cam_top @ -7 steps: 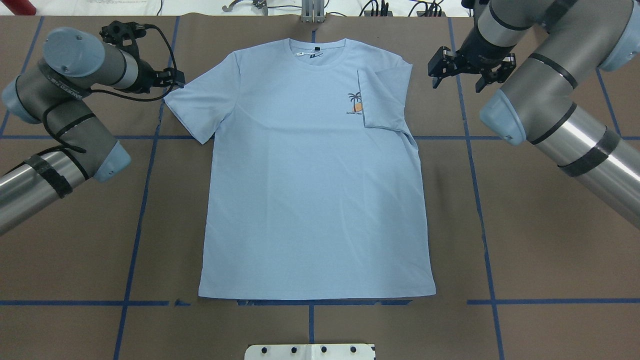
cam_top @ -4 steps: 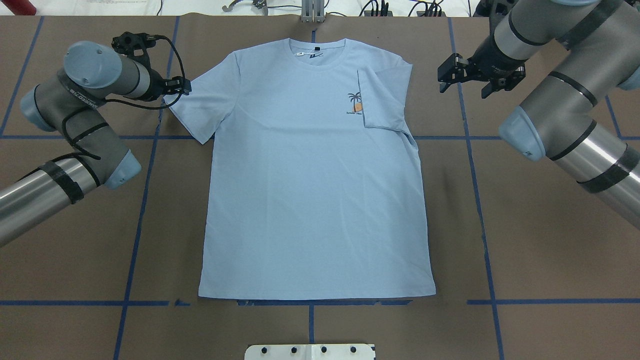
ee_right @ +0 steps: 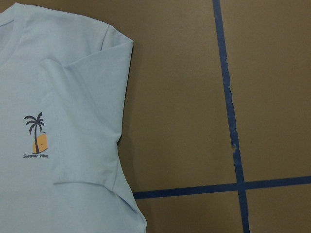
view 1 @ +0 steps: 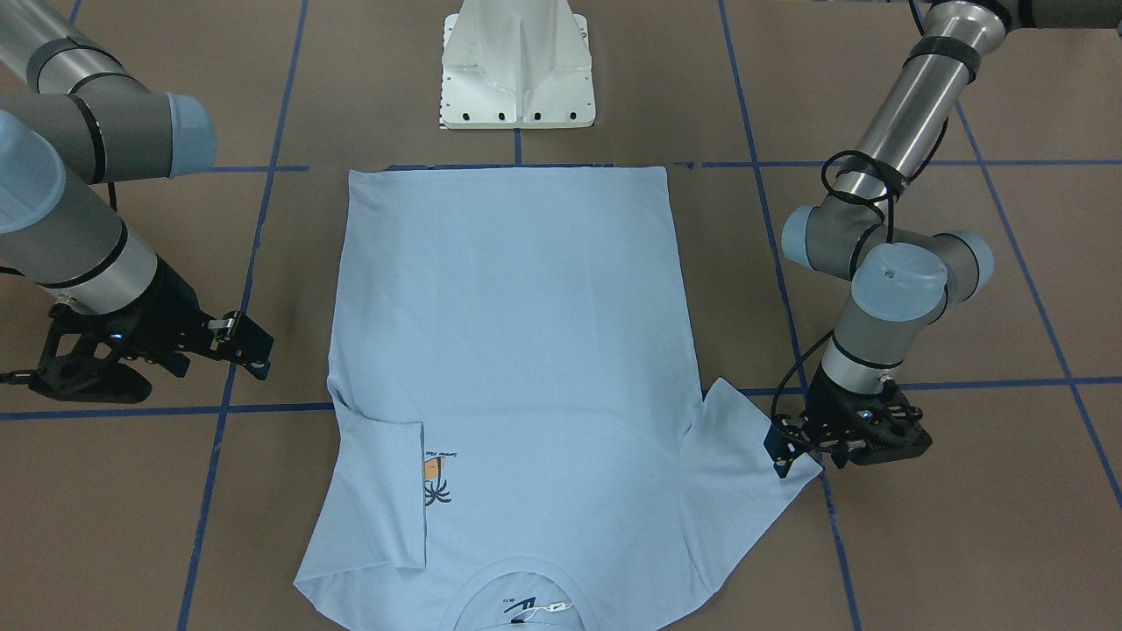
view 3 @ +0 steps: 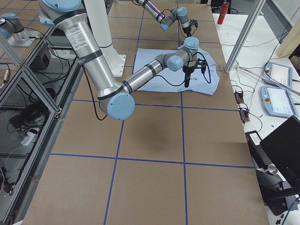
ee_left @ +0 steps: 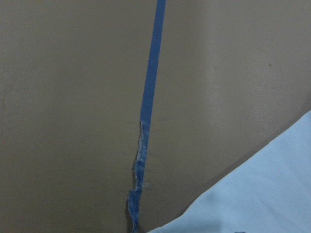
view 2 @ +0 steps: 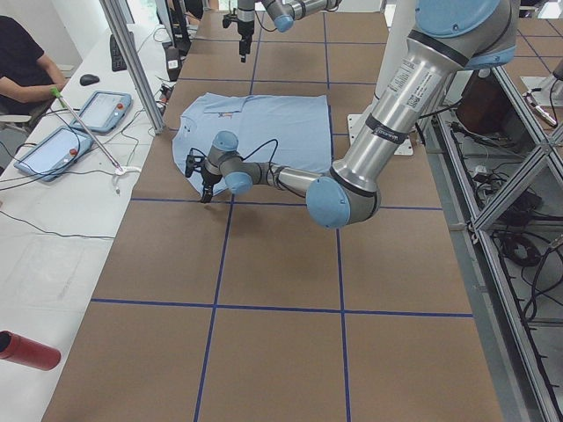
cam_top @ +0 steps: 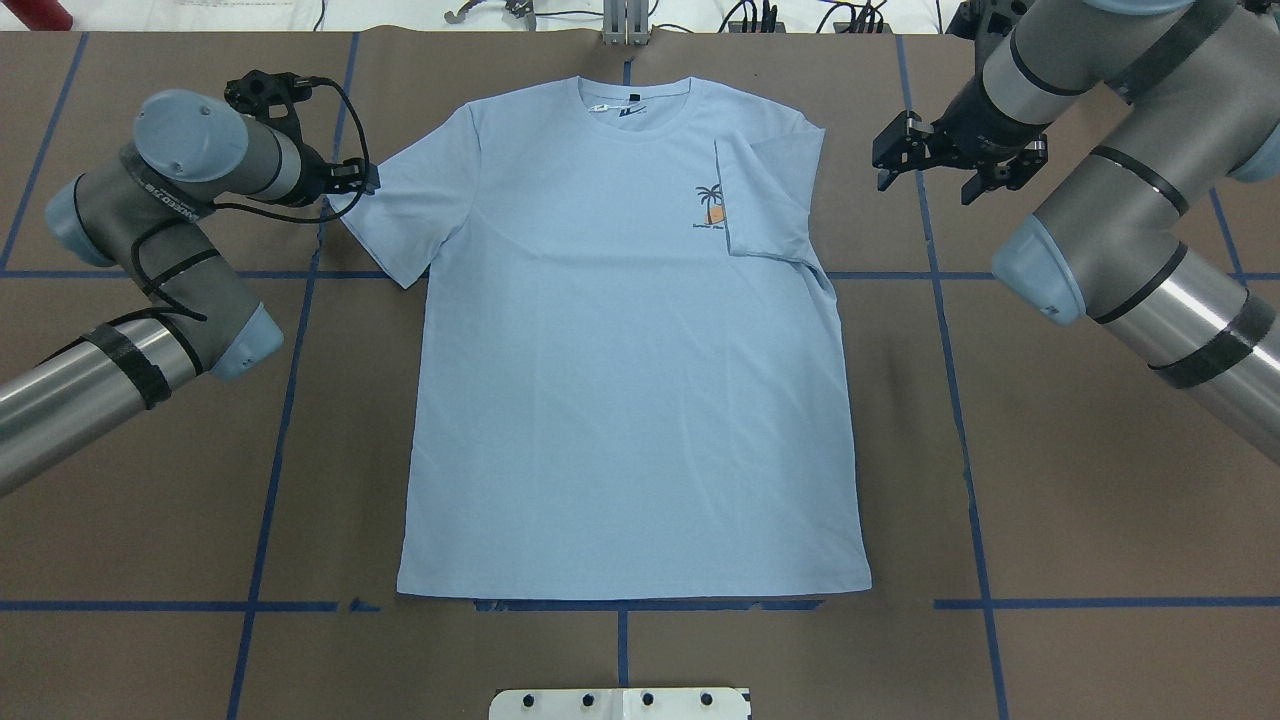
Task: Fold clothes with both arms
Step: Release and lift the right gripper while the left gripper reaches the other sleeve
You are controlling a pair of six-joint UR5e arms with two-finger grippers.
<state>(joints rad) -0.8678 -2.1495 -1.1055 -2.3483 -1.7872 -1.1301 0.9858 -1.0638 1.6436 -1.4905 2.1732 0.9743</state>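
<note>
Overhead view, left to right. The left arm (cam_top: 175, 270) reaches in low over the brown table (cam_top: 1050, 500), which is marked with blue tape lines (cam_top: 268, 450). Its left gripper (cam_top: 352, 180) sits at the outer hem of the left sleeve (cam_top: 400, 215), touching or just beside the cloth; you cannot tell which. Its jaws are well apart, though the wrist camera shows only bare table and a corner of blue fabric. It is likely placed there to take that hem and fold the sleeve inward.

In the middle lies 1 light blue T-shirt (cam_top: 620, 400), flat and face up, collar and black neck tag (cam_top: 602, 107) at the far edge, bottom hem toward the white pedestal base (cam_top: 620, 703). The left sleeve is spread outward. The right sleeve (cam_top: 770, 200) is already folded in over the chest, its edge just beside the small palm-tree print (cam_top: 711, 206). By that, the fold looks barely begun: 1 sleeve of 2 in, body unfolded.

On the right, the right arm (cam_top: 1130, 230) holds the right gripper (cam_top: 928, 165) over bare table, near the folded sleeve but apart from it. Its jaws stand wide apart, holding nothing and touching nothing, probably kept clear so the left side can work.
</note>
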